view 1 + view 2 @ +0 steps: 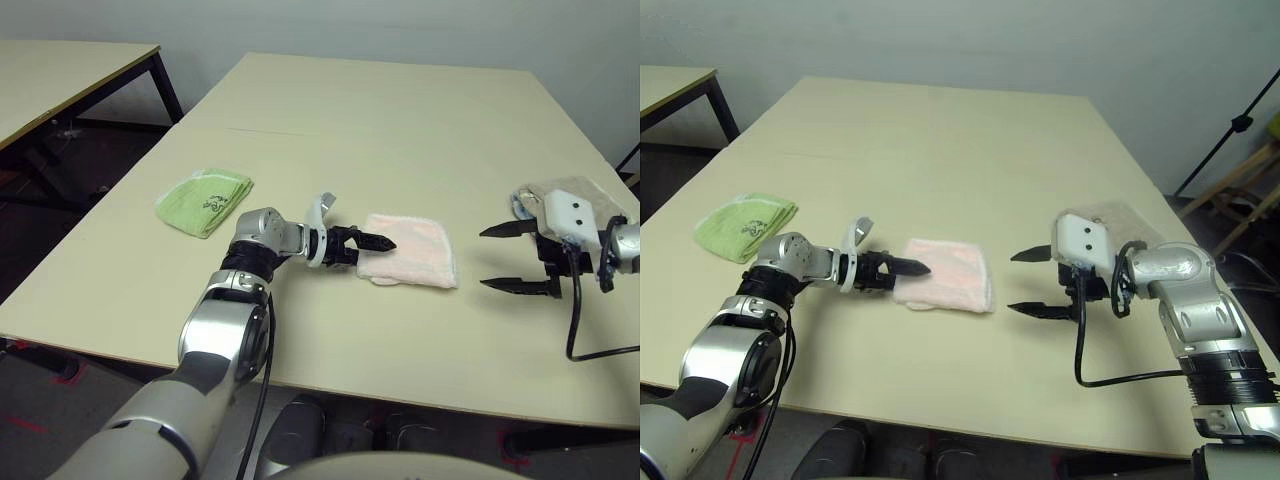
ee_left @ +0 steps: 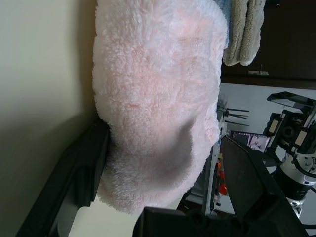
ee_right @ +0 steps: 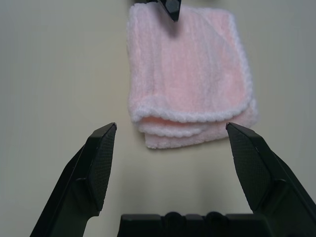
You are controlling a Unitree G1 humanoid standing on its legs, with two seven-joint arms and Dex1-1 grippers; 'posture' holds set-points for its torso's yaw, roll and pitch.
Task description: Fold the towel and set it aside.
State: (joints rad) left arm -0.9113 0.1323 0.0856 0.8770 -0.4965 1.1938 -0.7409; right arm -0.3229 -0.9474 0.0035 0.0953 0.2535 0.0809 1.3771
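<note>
The folded towel (image 1: 410,251) lies on the table (image 1: 400,120) just right of the frame's centre. The left gripper (image 1: 372,243) sits at its left edge, fingers over that edge. Further left lies a second folded towel (image 1: 204,200). At the right of the frame, the right gripper (image 1: 515,257) stands apart from the towel, with folded cloths (image 1: 570,190) behind it.
</note>
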